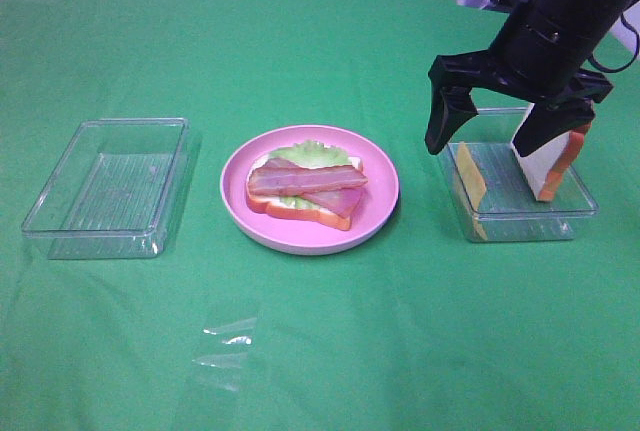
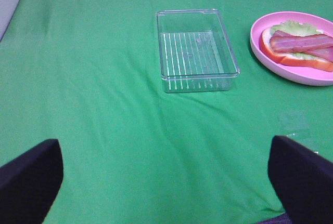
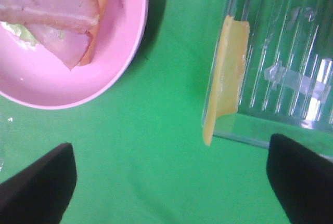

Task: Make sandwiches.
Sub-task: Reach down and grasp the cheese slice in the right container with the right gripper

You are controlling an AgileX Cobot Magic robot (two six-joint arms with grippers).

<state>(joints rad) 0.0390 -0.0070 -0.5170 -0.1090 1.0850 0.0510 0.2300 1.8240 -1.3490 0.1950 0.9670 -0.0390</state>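
Observation:
A half-built sandwich [image 1: 305, 188] lies on the round pink plate [image 1: 380, 213]: a bread slice with lettuce and two bacon strips on top. My right gripper [image 1: 483, 146] is open and empty, hovering over the left part of the right clear tray [image 1: 520, 223]. In that tray a yellow cheese slice [image 1: 470, 176] leans on the left wall and a second bread slice [image 1: 553, 163] stands on edge at the right. The right wrist view shows the cheese [image 3: 229, 73] and the bacon [image 3: 47, 0]. My left gripper [image 2: 166, 193] is open and empty, high over the cloth.
An empty clear tray [image 1: 60, 221] stands left of the plate; it also shows in the left wrist view [image 2: 229, 52] beside the plate [image 2: 291, 70]. A bit of clear film [image 1: 225, 346] lies on the green cloth near the front.

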